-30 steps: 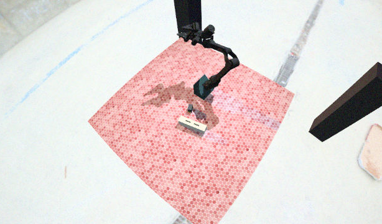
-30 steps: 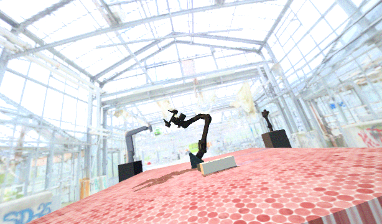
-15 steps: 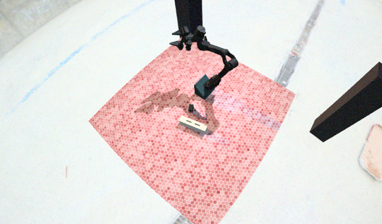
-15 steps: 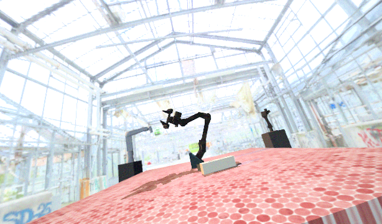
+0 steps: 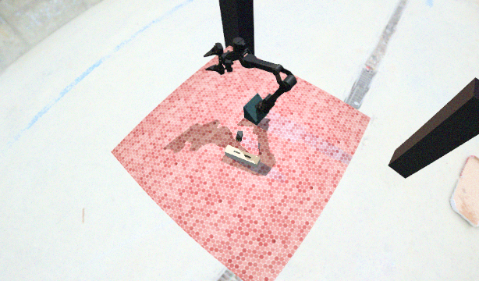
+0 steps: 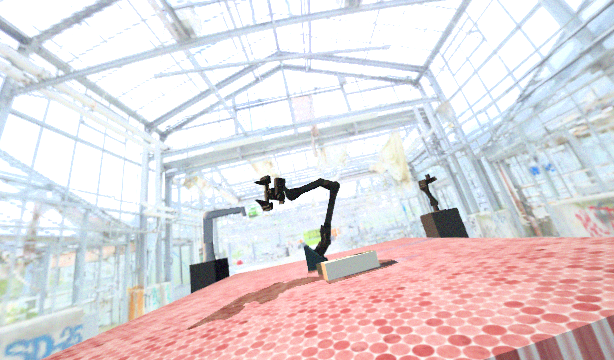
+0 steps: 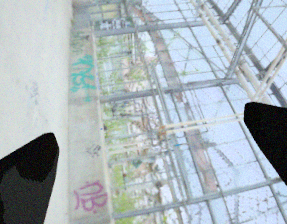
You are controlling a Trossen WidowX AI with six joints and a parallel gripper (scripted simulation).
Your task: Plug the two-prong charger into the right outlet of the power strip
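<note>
The charger point(image 5: 239, 136) is a small dark block on the red mat, between the arm's base and the power strip, close to the strip and apart from it. Its prongs are too small to make out. It does not show in the exterior view or the wrist view. The power strip point(image 5: 242, 159) point(image 6: 352, 266) is a cream and grey bar with two dark outlets on top. My gripper point(image 5: 206, 62) point(image 6: 257, 192) point(image 7: 152, 126) is open and empty. It is raised high and points sideways, far from the charger and the strip.
The arm's teal base block point(image 5: 254, 111) point(image 6: 313, 259) stands just behind the charger. A dark pillar point(image 5: 237, 23) rises behind the gripper in the top view, and another dark pillar point(image 5: 442, 130) stands at the right, off the mat point(image 5: 208, 187). Arm shadows cross the mat.
</note>
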